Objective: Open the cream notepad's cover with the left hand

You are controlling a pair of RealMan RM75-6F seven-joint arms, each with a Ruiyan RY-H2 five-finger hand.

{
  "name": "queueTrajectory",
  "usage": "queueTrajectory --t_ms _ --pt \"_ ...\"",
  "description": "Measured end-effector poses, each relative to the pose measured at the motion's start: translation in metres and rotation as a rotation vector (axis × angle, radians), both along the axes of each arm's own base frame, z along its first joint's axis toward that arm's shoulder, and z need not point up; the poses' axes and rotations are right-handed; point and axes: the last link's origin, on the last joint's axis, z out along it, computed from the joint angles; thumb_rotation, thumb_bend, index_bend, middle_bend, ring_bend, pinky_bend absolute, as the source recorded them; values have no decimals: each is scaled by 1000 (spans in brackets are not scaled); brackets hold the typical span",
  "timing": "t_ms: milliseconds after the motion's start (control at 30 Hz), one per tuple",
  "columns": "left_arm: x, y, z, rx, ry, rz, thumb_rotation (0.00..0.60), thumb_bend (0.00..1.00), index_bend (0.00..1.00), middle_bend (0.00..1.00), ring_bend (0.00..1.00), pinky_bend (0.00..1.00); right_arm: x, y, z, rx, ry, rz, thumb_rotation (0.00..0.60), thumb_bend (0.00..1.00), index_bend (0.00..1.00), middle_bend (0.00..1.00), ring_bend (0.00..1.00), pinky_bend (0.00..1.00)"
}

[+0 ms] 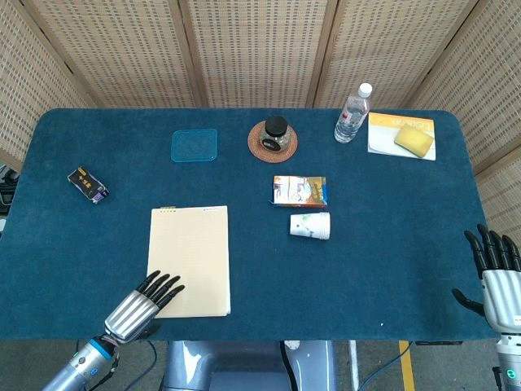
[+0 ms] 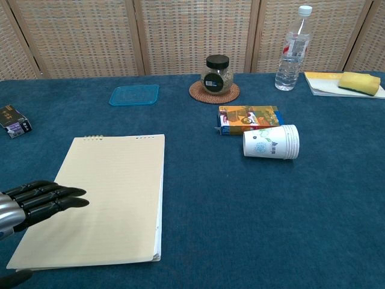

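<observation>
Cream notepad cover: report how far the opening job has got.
Done: nothing yet; the cream spiral-bound notepad lies flat and closed on the blue table. In hand: the left hand, fingers stretched out, is over the notepad's near left corner; contact can't be told. The right hand waits aside. Left: catching the cover's edge and lifting it open.

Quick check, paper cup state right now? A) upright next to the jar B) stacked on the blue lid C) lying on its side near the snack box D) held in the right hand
C: the paper cup lies on its side on the table, just in front of the snack box, with no hand near it; the jar stands further back on a coaster.
</observation>
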Motion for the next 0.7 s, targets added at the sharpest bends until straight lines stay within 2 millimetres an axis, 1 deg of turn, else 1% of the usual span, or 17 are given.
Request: queueTrajectory --t_ms 300,700 --pt "-1 3 -18 6 -6 -9 600 324 0 0 0 0 -1 0 1 0 -5 -2 600 0 0 0 0 0" --pt "-4 12 -22 38 -6 9 600 339 0 0 0 0 -1 -1 1 0 -7 -3 600 0 0 0 0 0"
